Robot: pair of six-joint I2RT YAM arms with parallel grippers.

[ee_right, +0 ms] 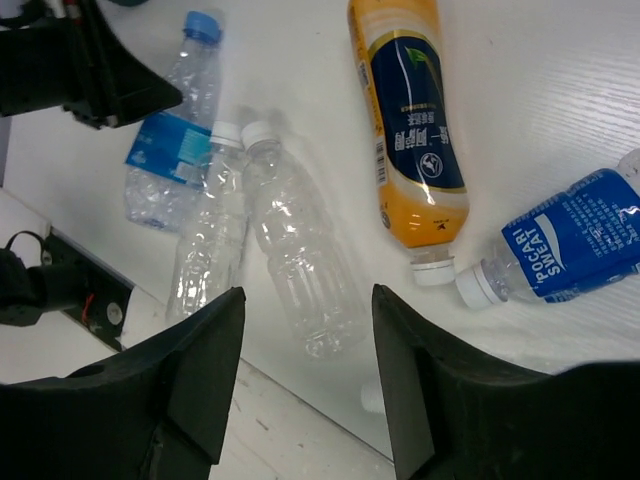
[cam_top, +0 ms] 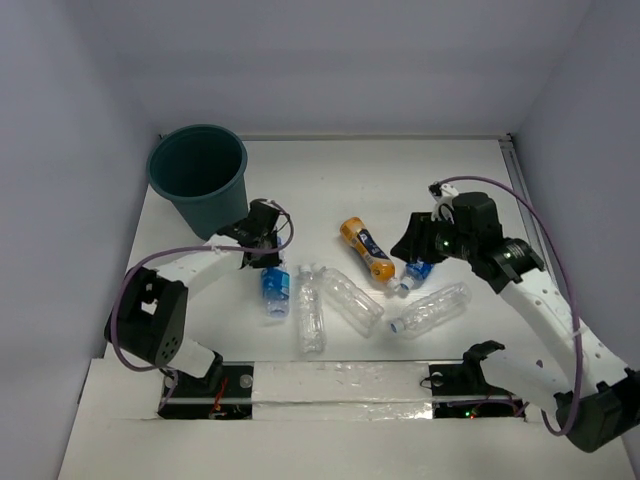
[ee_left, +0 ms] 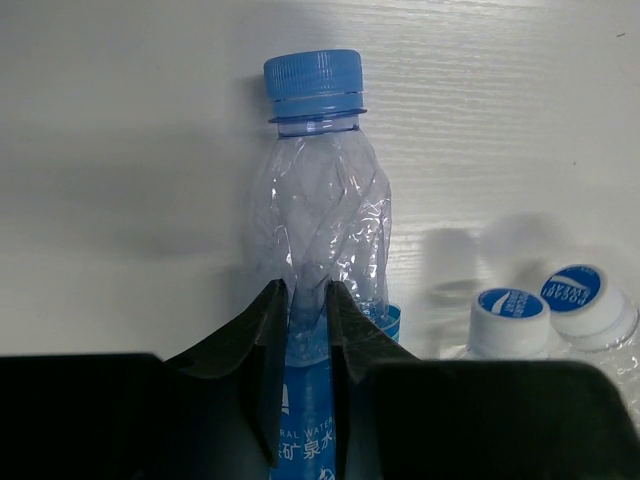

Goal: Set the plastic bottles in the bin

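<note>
Your left gripper (ee_left: 305,292) is pinched tight on the crinkled clear plastic bottle with the blue cap and blue label (ee_left: 320,190). Its two dark fingers (ee_left: 268,335) squeeze the body just where the label begins. In the top view that bottle lies on the white table (cam_top: 330,180), left of centre. The dark teal round plastic bin (cam_top: 199,170) stands upright in the upper left of the frame, just beyond the left gripper.

Your right gripper (ee_right: 307,300) hangs right of centre with its jaws spread wide and nothing between them. Below it lie two clear bottles with white caps (ee_right: 300,250), side by side. Beside them are the orange bottle with a dark blue label (ee_right: 405,120) and a blue-labelled Pocari Sweat bottle (ee_right: 570,235), their caps close together. One more clear bottle (cam_top: 430,310) lies at the lower right of centre.
</note>
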